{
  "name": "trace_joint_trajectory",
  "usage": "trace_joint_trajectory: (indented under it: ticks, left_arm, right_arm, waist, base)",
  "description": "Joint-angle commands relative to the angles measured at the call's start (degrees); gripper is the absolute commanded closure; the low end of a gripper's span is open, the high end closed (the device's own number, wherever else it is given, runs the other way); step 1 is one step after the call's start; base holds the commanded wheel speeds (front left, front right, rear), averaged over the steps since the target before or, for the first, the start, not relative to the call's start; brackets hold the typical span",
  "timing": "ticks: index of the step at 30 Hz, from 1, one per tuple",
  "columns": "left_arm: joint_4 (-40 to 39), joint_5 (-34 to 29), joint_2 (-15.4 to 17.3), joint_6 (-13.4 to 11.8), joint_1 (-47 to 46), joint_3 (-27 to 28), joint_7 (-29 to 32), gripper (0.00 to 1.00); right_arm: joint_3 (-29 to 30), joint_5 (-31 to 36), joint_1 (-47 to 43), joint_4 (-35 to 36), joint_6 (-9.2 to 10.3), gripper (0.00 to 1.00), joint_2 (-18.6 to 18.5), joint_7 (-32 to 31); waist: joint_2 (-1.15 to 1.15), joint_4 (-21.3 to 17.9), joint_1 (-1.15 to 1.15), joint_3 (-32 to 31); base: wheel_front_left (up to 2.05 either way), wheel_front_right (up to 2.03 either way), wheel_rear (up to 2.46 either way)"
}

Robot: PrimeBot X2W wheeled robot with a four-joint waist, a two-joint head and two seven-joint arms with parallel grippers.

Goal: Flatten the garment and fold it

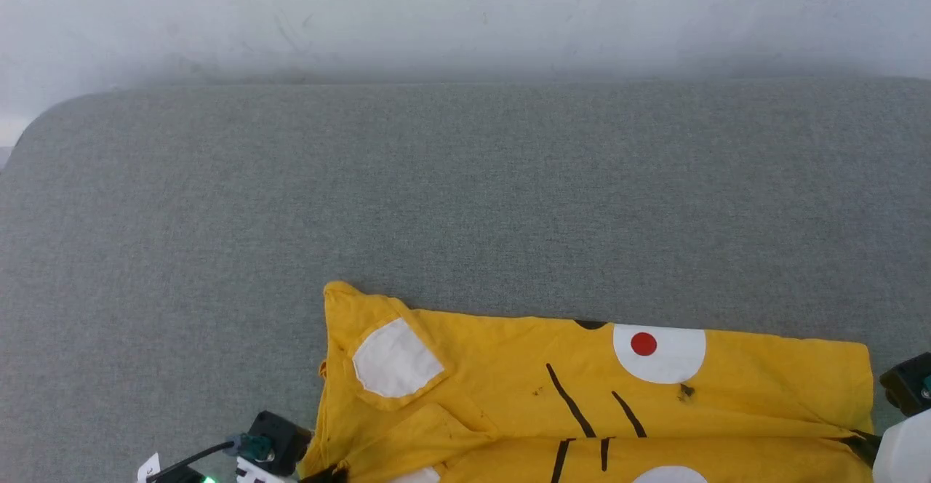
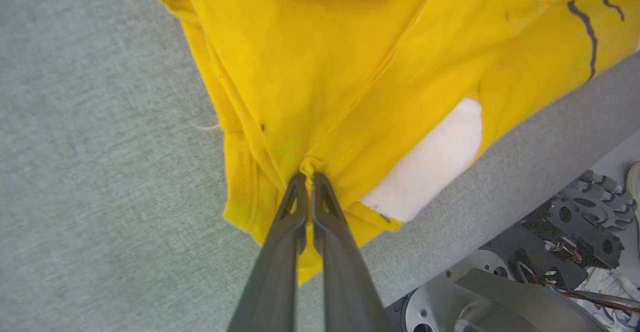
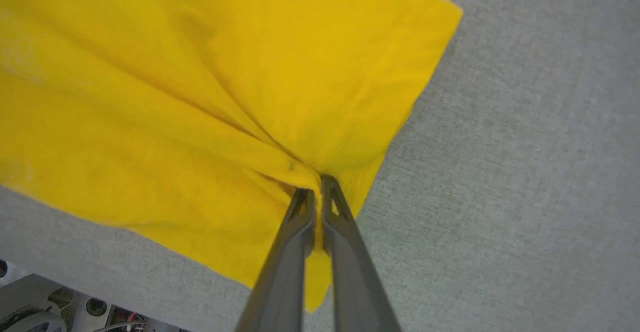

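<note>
Bright yellow short-sleeved cotton T-shirt (image 1: pixel 509 388), printed with white patches (image 1: pixel 396 358), black whisker lines (image 1: pixel 571 399) and a red dot (image 1: pixel 644 343). It lies print side up along the near edge of the grey fabric-covered desk (image 1: pixel 436 199), with a crease running across its near part. Left tool (image 2: pixel 309 177): the two long dark fingers are pressed together on a bunched seam at the shirt's left end, just beside a white patch. Right tool (image 3: pixel 316 184): the fingers are pinched closed on a gathered fold at the shirt's right edge, near a corner; creases radiate from the pinch.
</note>
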State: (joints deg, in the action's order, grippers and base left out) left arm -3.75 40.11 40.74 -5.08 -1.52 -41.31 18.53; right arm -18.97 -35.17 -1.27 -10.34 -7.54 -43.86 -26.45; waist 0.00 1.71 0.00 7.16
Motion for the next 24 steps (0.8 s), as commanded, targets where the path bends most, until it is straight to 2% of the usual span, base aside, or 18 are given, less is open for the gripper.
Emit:
trace_joint_trajectory:
  ticks: [1,2,8,14,17,19,24]
  left_arm:
    - [0.88,-0.57,-0.58,0.30,-0.97,-0.12,-0.87,0.64]
    - [1.61,-0.70,-1.11,0.27,-1.22,0.08,-1.87,0.00]
    - [3.36,-0.37,-3.74,0.20,-1.91,2.87,-10.16,0.00]
    - [2.58,2.19,-6.53,-0.34,-1.20,7.78,-19.87,0.00]
    - [3.14,2.93,-8.63,-2.02,-0.45,10.96,-26.08,0.00]
    - [3.54,3.62,-10.63,-3.14,0.13,13.17,-30.10,0.00]
    - [2.42,0.88,-16.80,-5.90,1.68,21.47,-33.44,0.00]
  right_arm:
    - [-0.18,0.31,0.47,-0.71,0.05,0.00,0.61,0.50]
    - [-0.18,-0.10,0.60,-1.05,0.05,0.00,1.03,0.94]
    - [2.95,-4.88,1.61,0.97,0.05,0.00,2.70,3.11]
    - [11.33,-7.16,-0.06,6.33,0.05,0.00,6.26,3.06]
    - [15.86,-4.28,-2.07,7.40,0.05,0.00,9.88,2.38]
    - [19.02,-2.44,-3.69,7.31,0.05,0.00,13.57,1.47]
    - [26.89,3.39,-6.55,5.81,0.05,0.00,23.34,-0.34]
  waist:
    - [0.00,0.02,0.00,-0.05]
    - [0.00,0.04,0.00,-0.16]
    - [0.00,-0.13,0.00,-1.44]
    - [0.00,-0.44,0.00,-2.95]
    - [0.00,-0.63,0.00,-3.45]
    - [0.00,-0.64,0.00,-3.66]
    - [0.00,-0.42,0.00,-3.71]
  base:
    - [0.00,0.00,0.00]
    - [0.00,0.00,0.00]
    - [0.00,0.00,0.00]
    - [0.00,0.00,0.00]
    - [0.00,0.00,0.00]
    - [0.00,0.00,0.00]
    - [0.00,0.00,0.00]
